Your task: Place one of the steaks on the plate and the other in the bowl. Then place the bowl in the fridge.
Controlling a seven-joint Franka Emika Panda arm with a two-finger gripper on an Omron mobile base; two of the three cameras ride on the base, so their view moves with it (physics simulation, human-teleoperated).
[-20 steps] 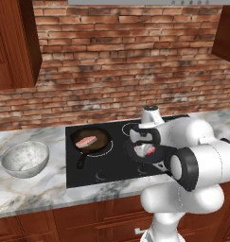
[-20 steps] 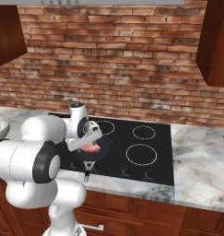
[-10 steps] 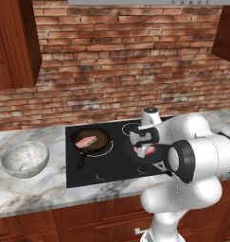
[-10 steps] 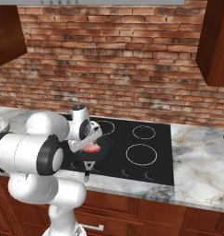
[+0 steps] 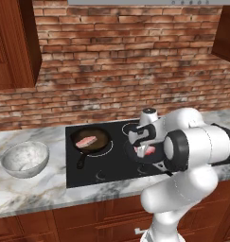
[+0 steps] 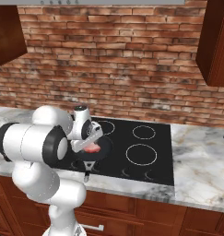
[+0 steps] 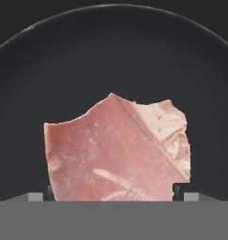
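A white robot arm with dark joints reaches over a black glass cooktop set into a grey-veined marble desk (image 5: 22, 194), against a red brick wall. Its gripper (image 7: 115, 191) hangs directly above a flat pink raw steak with pale marbling (image 7: 117, 152), which lies in a round black frying pan (image 7: 59, 70) on the burner nearest the robot.

In the hand view, the steak lies straight ahead of the gripper, right in the line of approach. The two small dark fingertips (image 7: 181, 189) stand wide apart, one just outside each side edge of the meat, with nothing between them but the steak below. The slab is roughly as broad as it is long, with a pointed upper edge and a paler, fattier corner on one side (so no clear long axis to line up with). As a judgement, the coming move calls for a straight descent onto the steak and then a closing of the jaws across its width.

In the left base view, the same steak (image 5: 145, 151) shows as a pink patch beside the robot's wrist. A second pink steak (image 5: 86, 141) rests in another black frying pan (image 5: 98, 134), on the burner further to the robot's left. Well beyond it on the desk, further left again, stands a deep whitish-grey speckled bowl (image 5: 12, 165), holding nothing that can be made out.
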